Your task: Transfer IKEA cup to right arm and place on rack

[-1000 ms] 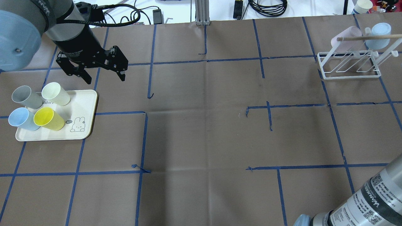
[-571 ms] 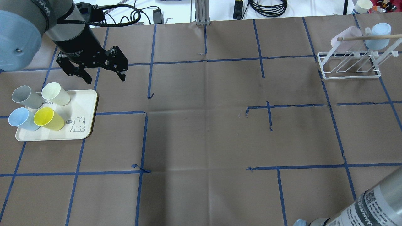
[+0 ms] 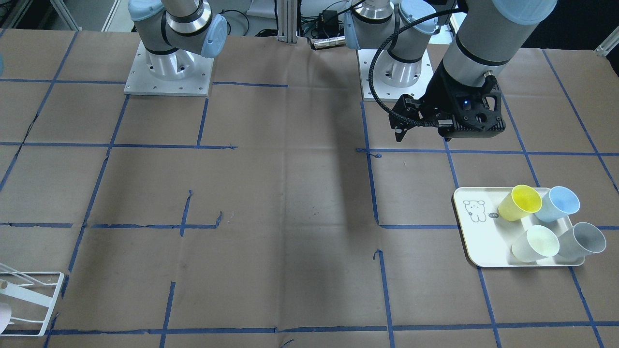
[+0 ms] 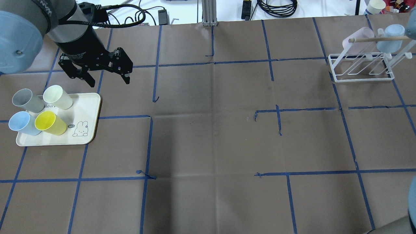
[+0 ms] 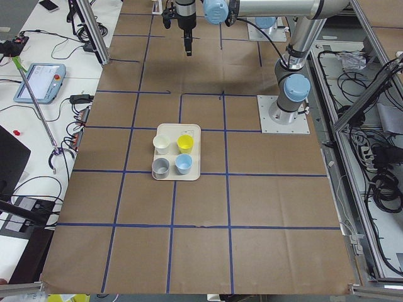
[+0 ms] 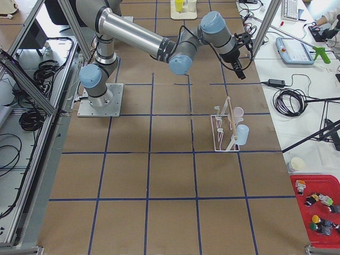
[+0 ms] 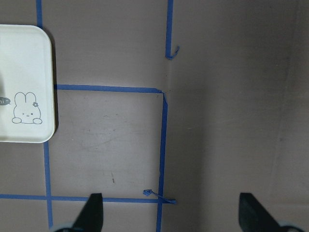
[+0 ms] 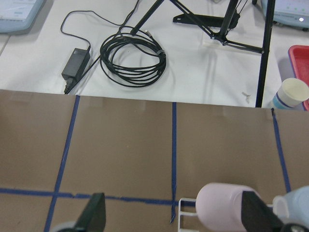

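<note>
Several cups lie on the cream tray (image 4: 85, 107): grey (image 4: 26, 100), cream (image 4: 58, 97), blue (image 4: 22, 123) and yellow (image 4: 50, 123). My left gripper (image 4: 109, 83) hangs open and empty above the table, just past the tray's far right corner; its wrist view (image 7: 171, 215) shows the jaws wide apart. The white wire rack (image 4: 360, 77) stands at the far right with a pink cup (image 4: 357, 39) and a blue cup (image 4: 391, 35) on it. My right gripper (image 8: 176, 215) is open and empty, high over the rack (image 8: 186, 207).
The tray (image 3: 476, 232) also shows in the front view, with the rack (image 3: 29, 299) at the opposite corner. Beyond the table's far edge lie a coiled cable (image 8: 133, 58), a tripod base and a paper cup (image 8: 292, 94). Blue tape lines grid the brown table.
The right arm's forearm has swung out of the overhead view's bottom right corner. The left arm and the cups have not moved.
</note>
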Controlling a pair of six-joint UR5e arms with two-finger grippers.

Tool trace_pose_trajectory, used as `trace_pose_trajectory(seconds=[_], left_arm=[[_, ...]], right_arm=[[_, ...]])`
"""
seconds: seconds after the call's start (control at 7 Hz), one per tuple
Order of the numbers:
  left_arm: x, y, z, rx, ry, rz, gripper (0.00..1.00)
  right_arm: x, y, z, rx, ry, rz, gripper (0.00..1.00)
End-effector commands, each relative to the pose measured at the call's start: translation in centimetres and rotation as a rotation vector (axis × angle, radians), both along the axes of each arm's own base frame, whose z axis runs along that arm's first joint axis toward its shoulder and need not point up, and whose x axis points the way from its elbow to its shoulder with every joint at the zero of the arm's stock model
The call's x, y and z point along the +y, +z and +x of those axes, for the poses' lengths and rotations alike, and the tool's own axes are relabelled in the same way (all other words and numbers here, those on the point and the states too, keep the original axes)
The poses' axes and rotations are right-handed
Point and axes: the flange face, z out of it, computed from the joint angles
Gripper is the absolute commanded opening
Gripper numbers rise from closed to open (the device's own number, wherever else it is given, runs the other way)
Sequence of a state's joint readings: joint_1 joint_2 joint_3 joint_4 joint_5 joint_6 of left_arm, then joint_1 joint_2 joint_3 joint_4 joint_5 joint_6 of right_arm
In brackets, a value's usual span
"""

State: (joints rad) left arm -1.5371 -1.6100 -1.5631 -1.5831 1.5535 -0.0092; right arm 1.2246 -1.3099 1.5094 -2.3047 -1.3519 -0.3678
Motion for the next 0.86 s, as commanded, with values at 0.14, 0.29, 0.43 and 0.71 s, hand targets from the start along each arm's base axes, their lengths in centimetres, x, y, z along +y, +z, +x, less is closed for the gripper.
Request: trace_pose_trajectory(seconds=[0.14,0.29,0.43,0.71], left_arm=[[0.0,0.0,0.0,0.001,0.000,-0.001,1.00],[0.0,0.0,0.0,-0.002,0.000,0.001,1.00],[0.0,0.0,0.0,0.000,0.000,-0.001,1.00],[0.0,0.0,0.0,0.001,0.000,-0.001,1.00]], right_arm=[[4.8,0.9,9.1,-0.004,0.009,0.310,1.00],[6.6,2.0,15.0,0.092,0.015,0.330,1.00],[8.6,3.2,20.7,0.103,0.025,0.319,1.00],[11.3,3.0,23.8,0.024,-0.022,0.423,1.00]])
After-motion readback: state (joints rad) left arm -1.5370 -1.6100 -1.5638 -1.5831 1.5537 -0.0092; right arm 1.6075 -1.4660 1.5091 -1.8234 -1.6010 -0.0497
